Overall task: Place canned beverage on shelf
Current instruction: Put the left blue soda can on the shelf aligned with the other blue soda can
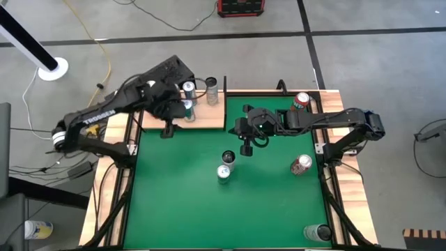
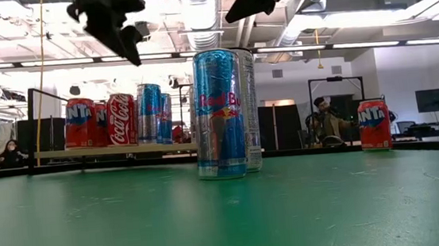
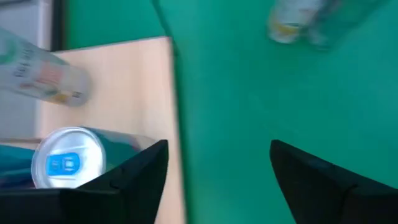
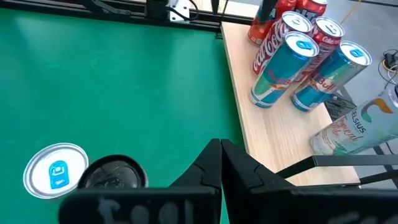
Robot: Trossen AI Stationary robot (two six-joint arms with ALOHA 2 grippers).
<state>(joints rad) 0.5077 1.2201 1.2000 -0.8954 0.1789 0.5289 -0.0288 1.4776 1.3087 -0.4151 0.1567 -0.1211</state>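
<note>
Cans for this task stand in 2 places: several on the shelf (image 1: pixel 202 115) and 2 slim ones mid-table.

1. Left gripper (image 3: pixel 217 168): the fingers stand partly apart with nothing between them; only green table (image 1: pixel 181 202) shows in the gap. A blue-topped can (image 3: pixel 65 165) stands just outside one finger, on the shelf near its edge. A pale can (image 3: pixel 43 74) stands farther on along the board.

2. Right gripper (image 4: pixel 221 165): the fingers are pressed together and hold nothing. The silver-blue can (image 4: pixel 56 171) and the dark-topped can (image 4: pixel 115 174) stand touching, just to one side of the fingertips. The shelf edge lies on the other side.

3. Handling, judged: a slim can is rigid but thin-walled, smooth and tall for its base, so it tips readily. Take it across the round body at mid-height. Weight cannot be told from here.

4. Clearance: the shelf cluster (image 4: pixel 298 56) fills the far end; bare board remains beside the pale can. The board edge is a low step, so lift before crossing. Green table around the 2 mid-table cans is open. Other cans stand well apart near the right rail.
</note>
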